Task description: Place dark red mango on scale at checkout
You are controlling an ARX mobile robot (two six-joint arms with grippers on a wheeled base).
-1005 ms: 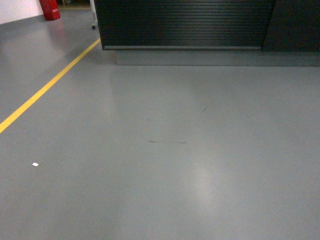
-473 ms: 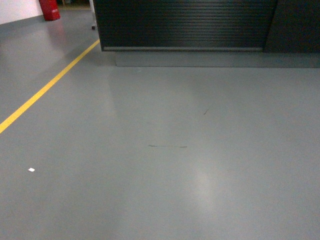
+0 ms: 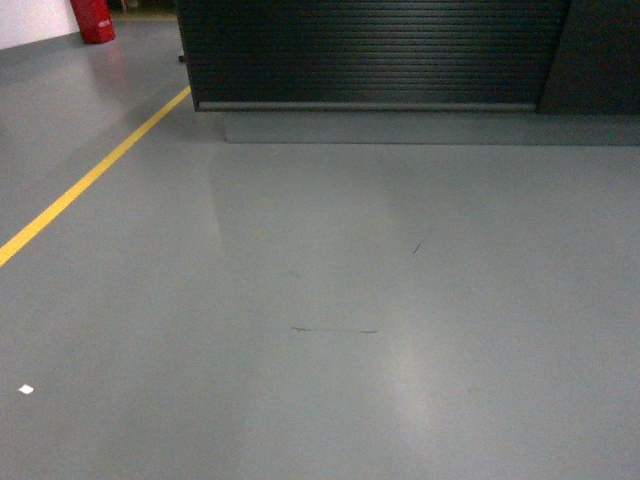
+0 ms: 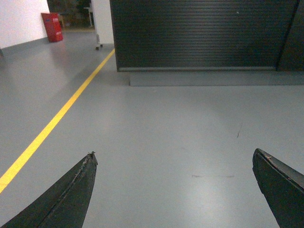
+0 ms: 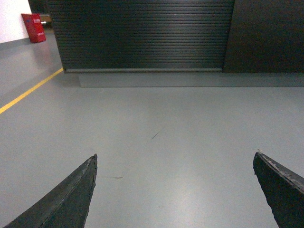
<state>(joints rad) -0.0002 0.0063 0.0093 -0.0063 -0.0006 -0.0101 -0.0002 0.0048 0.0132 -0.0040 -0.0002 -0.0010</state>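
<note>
1. Grey floor (image 3: 330,300) fills the view, a yellow line (image 3: 90,180) crossing its left side.
2. The checkout (image 3: 370,50), its front ribbed, stands at the floor's far edge.
3. Left gripper (image 4: 173,164) and right gripper (image 5: 175,164): fingers spread wide, holding nothing.
4. The mango and scale show in no view.

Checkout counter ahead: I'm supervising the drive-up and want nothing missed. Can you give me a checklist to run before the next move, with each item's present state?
1. Checkout in view ahead, ribbed front facing the robot: ok.
2. Grey floor between robot and counter free of obstacles; only faint scuff marks and a small white scrap off to the left: ok.
3. Yellow floor line lies left of the path: ok.
4. Left gripper open, nothing between its fingers: ok.
5. Right gripper open, nothing held: ok.
6. Dark red mango and scale located: cannot tell, neither shows in any view.
</note>
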